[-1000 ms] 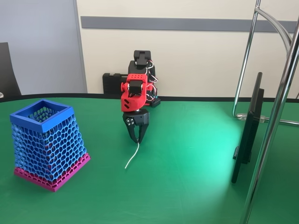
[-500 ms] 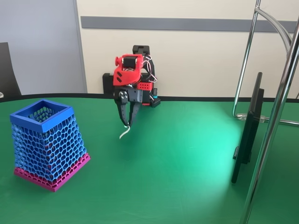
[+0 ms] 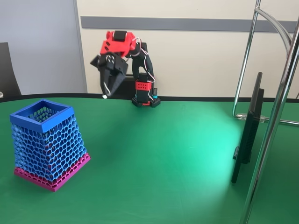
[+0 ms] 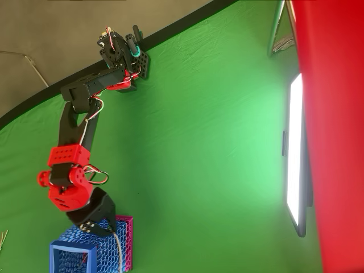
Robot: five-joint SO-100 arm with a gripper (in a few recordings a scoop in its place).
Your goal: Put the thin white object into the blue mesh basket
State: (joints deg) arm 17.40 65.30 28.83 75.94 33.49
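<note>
The blue mesh basket (image 3: 44, 140) with its pink base stands at the left of the green table, and shows at the bottom left in the overhead view (image 4: 60, 248). My red and black gripper (image 3: 109, 87) is raised well above the table, behind and to the right of the basket in the fixed view. Its jaws are shut on the thin white object (image 4: 118, 245), which trails from the gripper (image 4: 102, 226) across the basket's right side in the overhead view. In the fixed view just a small white tip (image 3: 104, 96) shows below the fingers.
A flat monitor (image 3: 247, 135) stands edge-on at the right of the table beside chrome stand poles (image 3: 275, 116). The arm's base (image 3: 145, 95) sits at the table's black far edge. A dark chair (image 3: 7, 70) is at the far left.
The gripper lifted the white strand off the table, rose, and swung left toward the basket. The strand hangs in the air now instead of touching the mat.
</note>
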